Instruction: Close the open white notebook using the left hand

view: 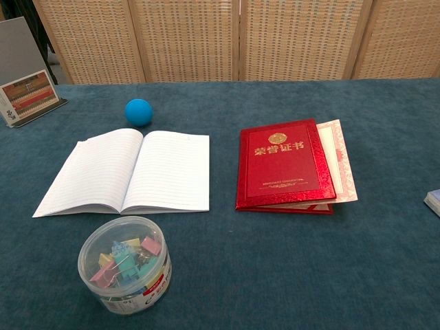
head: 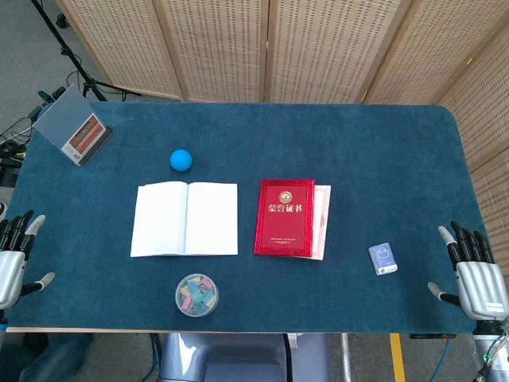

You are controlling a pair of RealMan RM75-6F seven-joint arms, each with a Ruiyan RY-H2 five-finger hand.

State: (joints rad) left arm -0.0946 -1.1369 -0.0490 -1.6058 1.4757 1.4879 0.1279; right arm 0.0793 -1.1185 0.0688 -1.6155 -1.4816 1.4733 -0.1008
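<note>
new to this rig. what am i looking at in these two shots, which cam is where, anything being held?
It is a two-armed robot with humanlike hands at a blue table. The head view looks down from above; the chest view looks forward from lower down. The left hand and right hand hang above the table's left and right sides, fingers apart, holding nothing. On the table: an open white notebook, a blue ball, a red certificate folder, a tub of clips, a small blue card pack and a sign stand.

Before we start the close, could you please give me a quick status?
Left robot hand and right robot hand open above the table's left and right sides. White notebook lies open, untouched. Blue ball behind it, clip tub in front.
</note>
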